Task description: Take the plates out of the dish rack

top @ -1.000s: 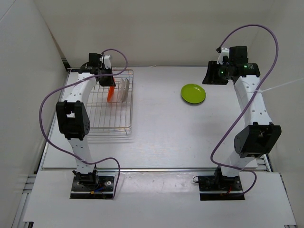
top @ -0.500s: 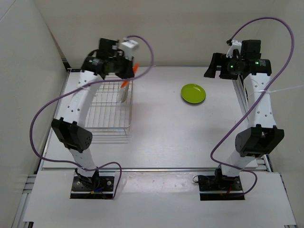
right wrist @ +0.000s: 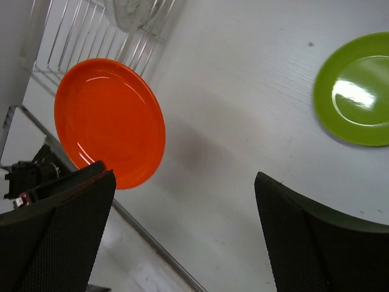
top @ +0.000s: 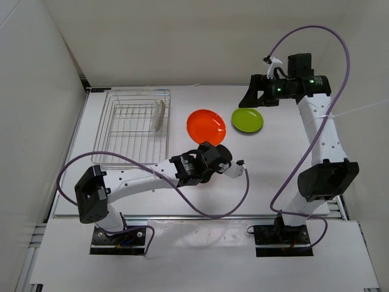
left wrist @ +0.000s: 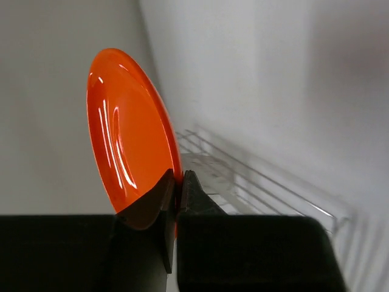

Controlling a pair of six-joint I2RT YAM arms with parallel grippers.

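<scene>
Counter (top: 267, 167): white, carries everything. Dish rack (top: 167, 129) at far left; I see one clear plate (top: 159, 117) standing on edge at its right side. Orange plate (top: 205, 126) outside rack, just right of it. Lime green plate (top: 247, 120) flat on counter, just right of orange one. My left hand (left wrist: 177, 184) clamped on orange plate's near rim. My right hand (right wrist: 182, 176) spread wide, holding nothing, above far right.

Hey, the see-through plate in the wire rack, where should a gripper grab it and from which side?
Grip the clear plate by its upper rim, coming straight down. It appears to stand on edge inside the dish rack, so only the thin rim is exposed and the wire sides block a sideways approach. Put one finger on each face.
</scene>
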